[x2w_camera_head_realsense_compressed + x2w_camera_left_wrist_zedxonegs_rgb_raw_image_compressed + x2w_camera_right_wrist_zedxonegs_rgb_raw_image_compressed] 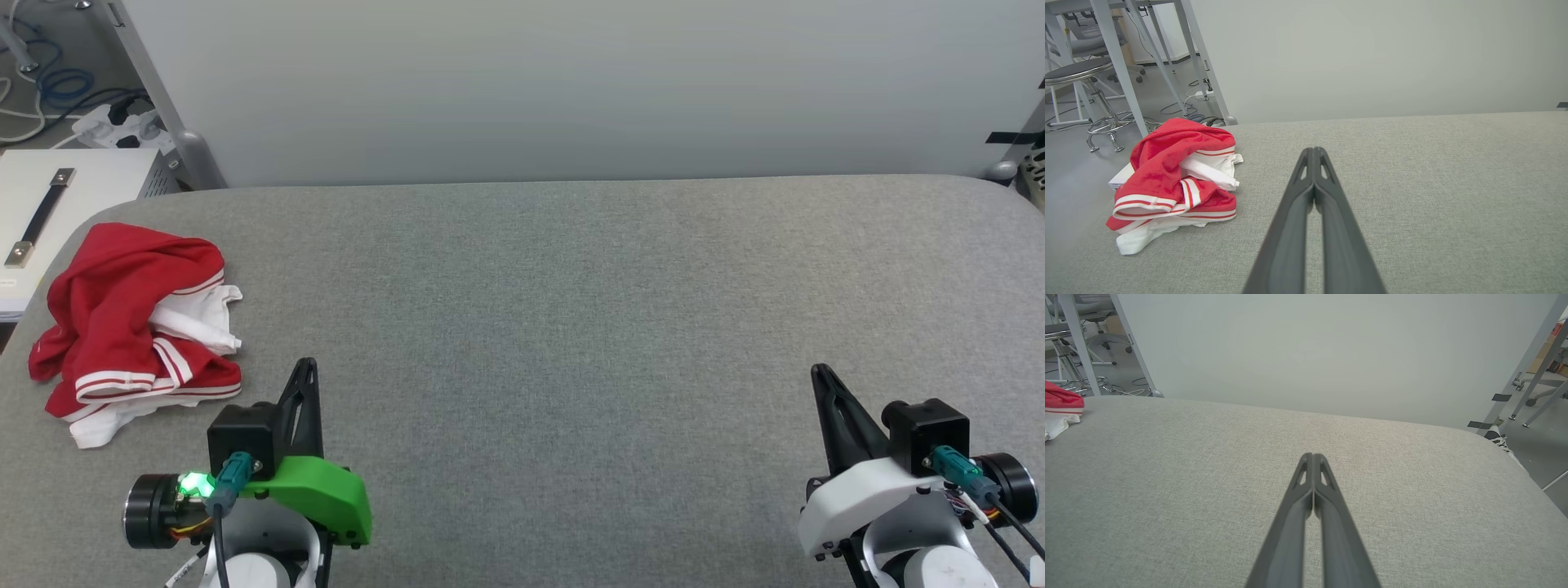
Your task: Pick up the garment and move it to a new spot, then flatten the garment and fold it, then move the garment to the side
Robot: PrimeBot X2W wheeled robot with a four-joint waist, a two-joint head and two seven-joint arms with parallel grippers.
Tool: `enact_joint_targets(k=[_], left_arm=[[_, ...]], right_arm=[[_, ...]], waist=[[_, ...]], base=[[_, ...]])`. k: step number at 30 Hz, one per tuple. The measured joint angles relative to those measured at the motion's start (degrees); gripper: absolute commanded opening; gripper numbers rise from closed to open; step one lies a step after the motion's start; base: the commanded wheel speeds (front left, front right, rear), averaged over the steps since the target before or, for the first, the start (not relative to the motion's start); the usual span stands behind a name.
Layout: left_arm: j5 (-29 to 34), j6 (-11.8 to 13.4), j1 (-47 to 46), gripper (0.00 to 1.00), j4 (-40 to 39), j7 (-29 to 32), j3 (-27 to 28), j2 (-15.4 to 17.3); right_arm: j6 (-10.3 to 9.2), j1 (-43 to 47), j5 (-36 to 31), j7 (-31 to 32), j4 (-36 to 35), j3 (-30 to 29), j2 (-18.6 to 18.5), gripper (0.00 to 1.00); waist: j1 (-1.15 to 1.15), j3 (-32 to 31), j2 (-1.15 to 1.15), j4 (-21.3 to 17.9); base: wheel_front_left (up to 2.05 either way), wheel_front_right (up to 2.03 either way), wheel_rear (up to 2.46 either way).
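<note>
Lying bunched at the table [571,327] edge, the garment [135,318] could slide off if snagged by one layer; left gripper [306,366] and right gripper [818,372] are clenched, empty.

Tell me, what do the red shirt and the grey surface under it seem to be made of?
The red shirt: soft knit cloth, probably; it lies crumpled in limp folds, matte. The grey surface: woven fabric covering, seemingly padded; fine weave shows, edges rounded.

Garment [122,318]: crumpled at 10 o'clock — front buried in folds.
Garment [1061,406], right wrist view: sliced by the 9 o'clock edge.
Left gripper [1314,149], right gripper [1312,455]: my finger roots run off at 6 o'clock.
</note>
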Motion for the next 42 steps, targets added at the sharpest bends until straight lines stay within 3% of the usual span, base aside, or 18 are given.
enact_joint_targets(k=[24, 25, 42], left_arm=[[0.00, 0.00, 0.00, 0.00, 0.00, 0.00, -0.02, 0.00], [-0.02, -0.01, -0.01, 1.00, 0.01, 0.00, -0.02, 0.01], [-1.10, -0.01, -0.01, 1.00, 0.96, -1.11, -0.10, 0.02]], right_arm=[[0.00, 0.00, 0.00, 0.00, 0.00, -0.01, 0.00, 0.00], [0.00, 0.00, 0.03, 0.00, 0.01, -0.01, 0.00, 1.00], [0.00, -0.01, 0.74, -1.11, 0.91, -0.23, -0.01, 1.00]], waist=[[0.00, 0.00, 0.00, 0.00], [0.00, 0.00, 0.00, 0.00], [0.00, 0.19, 0.00, 0.02]], base=[[0.00, 0.00, 0.00], [0.00, 0.00, 0.00], [0.00, 0.00, 0.00]])
